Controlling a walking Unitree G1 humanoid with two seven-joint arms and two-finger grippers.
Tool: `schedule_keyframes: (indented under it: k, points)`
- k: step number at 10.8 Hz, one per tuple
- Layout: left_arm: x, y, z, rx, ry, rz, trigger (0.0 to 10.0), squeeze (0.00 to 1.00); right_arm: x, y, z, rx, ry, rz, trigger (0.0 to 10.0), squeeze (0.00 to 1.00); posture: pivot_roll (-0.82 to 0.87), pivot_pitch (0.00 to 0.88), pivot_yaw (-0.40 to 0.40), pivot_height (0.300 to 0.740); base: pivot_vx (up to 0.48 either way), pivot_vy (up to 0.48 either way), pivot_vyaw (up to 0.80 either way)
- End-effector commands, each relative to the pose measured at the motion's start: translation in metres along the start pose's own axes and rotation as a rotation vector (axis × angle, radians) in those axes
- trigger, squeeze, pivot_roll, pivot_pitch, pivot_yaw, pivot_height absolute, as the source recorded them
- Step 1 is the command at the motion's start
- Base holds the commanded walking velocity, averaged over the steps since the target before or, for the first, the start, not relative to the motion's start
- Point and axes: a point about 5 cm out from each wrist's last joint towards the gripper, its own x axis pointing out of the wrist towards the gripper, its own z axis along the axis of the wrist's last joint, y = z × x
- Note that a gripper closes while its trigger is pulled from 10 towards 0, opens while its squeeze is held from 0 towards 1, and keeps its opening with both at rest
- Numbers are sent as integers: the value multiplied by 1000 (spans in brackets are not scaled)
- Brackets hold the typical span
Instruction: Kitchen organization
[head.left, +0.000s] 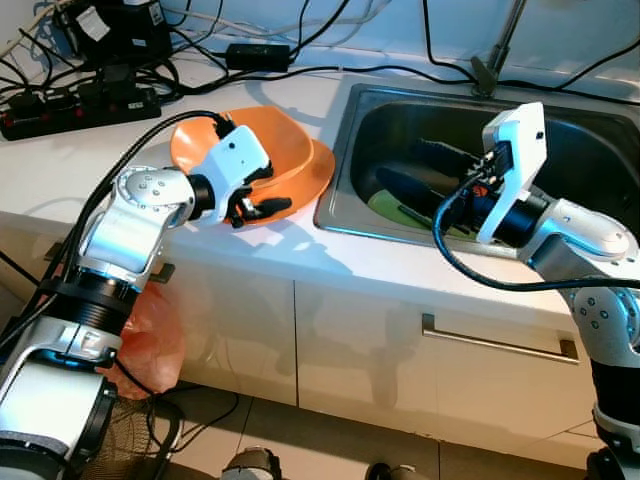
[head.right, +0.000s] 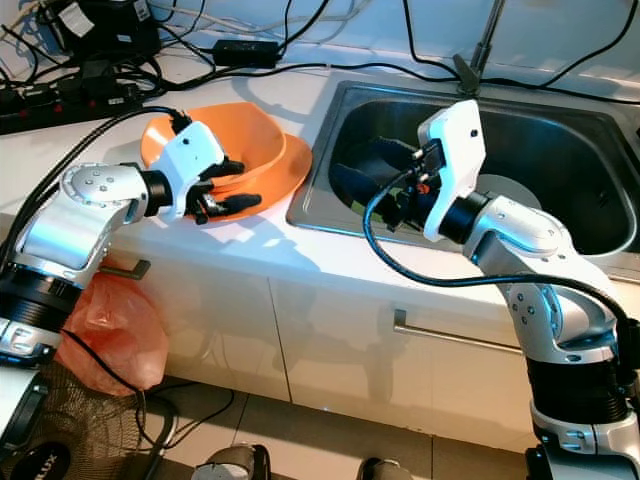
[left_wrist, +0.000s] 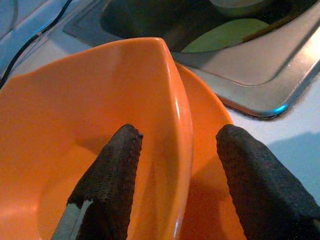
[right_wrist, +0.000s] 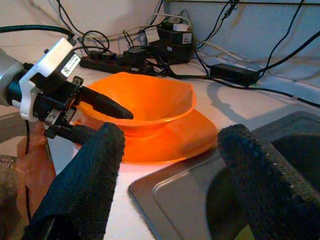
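Note:
An orange bowl (head.left: 285, 145) rests on an orange plate (head.left: 320, 172) on the white counter, just left of the sink (head.left: 590, 130). My left gripper (head.left: 268, 190) is open and straddles the bowl's near rim (left_wrist: 175, 130). One finger (left_wrist: 107, 185) is inside the bowl and the other finger (left_wrist: 260, 185) is outside it, above the plate (left_wrist: 205, 150). My right gripper (head.left: 415, 172) is open and empty, held over the sink's left part and pointing towards the bowl (right_wrist: 150, 97). A pale green flat dish (left_wrist: 225, 35) lies in the sink.
A black power strip (head.left: 80, 105) and tangled cables lie at the back of the counter. An orange plastic bag (head.left: 150, 340) hangs or sits below the counter on the left. The cabinet front has a metal handle (head.left: 495, 340). A faucet stem (head.left: 500, 45) rises behind the sink.

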Motion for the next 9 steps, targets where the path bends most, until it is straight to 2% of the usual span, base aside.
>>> schedule_keyframes:
  k: [1, 5, 9]
  points:
    - [-1, 4, 5, 6, -10, 7, 157, 0, -2, 2, 1, -11, 11, 6, 10000, 0, 103, 99, 4, 740, 0, 0, 0]
    - [-2, 9, -1, -20, 16, 39, 0, 0, -2, 5, -2, -2, 23, 30, 10000, 0, 107, 103, 3, 740, 0, 0, 0]
    - [0, 8, 0, -29, -3, 46, 0, 0, -3, 5, -4, 4, 34, 42, 10000, 0, 106, 103, -4, 740, 0, 0, 0]
